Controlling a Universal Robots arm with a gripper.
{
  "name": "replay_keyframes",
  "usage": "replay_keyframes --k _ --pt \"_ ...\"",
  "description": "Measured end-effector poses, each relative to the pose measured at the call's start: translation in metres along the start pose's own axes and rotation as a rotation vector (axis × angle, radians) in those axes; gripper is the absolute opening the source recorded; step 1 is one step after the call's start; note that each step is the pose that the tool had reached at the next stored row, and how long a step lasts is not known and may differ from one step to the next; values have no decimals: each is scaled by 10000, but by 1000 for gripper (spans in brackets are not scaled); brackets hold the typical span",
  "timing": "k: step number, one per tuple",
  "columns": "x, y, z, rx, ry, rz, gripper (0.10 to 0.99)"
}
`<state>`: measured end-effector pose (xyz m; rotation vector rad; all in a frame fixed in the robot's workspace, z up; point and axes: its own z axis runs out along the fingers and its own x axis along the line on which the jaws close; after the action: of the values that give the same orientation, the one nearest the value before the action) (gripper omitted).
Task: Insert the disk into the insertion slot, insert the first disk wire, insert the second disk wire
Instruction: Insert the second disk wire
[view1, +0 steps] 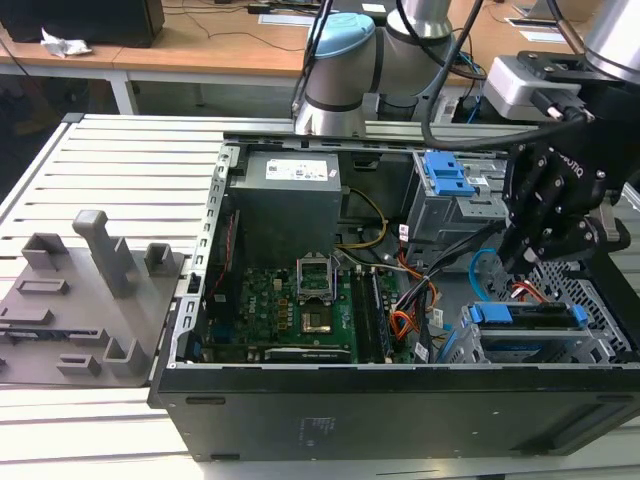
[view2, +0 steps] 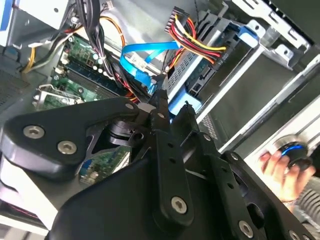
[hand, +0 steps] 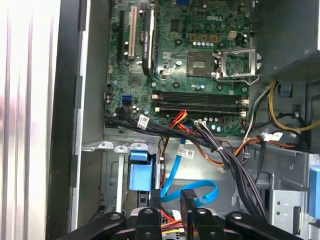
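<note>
Matte black gripper (view1: 515, 255). Green printed motherboard (view1: 285, 310), black slots. Bright blue flat cable (hand: 197, 192). Red, yellow and black wire bundle (view2: 197, 42). Grey sheet-metal insertion slot cage (view1: 600, 300), dotted hole pattern. Blue plastic tabs (view1: 445, 175) on boxy grey cage (view1: 440, 225). Black computer case (view1: 400, 415). Pale grey ribbed table (view1: 120, 170).

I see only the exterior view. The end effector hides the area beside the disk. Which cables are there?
Observer: In the second wrist view, red, yellow and black wires end in a black plug just beyond the end effector, close to the disk.
Operator: Is anyone near the machine?
Observer: Yes. The same view shows a person's hand beyond the frame of the case, on a blue and black object.
</note>
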<state>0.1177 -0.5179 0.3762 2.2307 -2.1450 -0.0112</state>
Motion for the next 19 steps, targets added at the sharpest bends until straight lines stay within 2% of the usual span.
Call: replay_keyframes --k 3,6,8,9,15,19 --pt "-5 0 1 23 14 -830 302" --pt "-45 3 -25 27 21 -919 302" --pt "-176 0 -45 28 21 -932 302" --pt "-209 -2 -43 29 20 -943 302" --pt "-226 -5 27 32 38 -1101 302" --pt "-227 -8 96 28 192 -1454 302"
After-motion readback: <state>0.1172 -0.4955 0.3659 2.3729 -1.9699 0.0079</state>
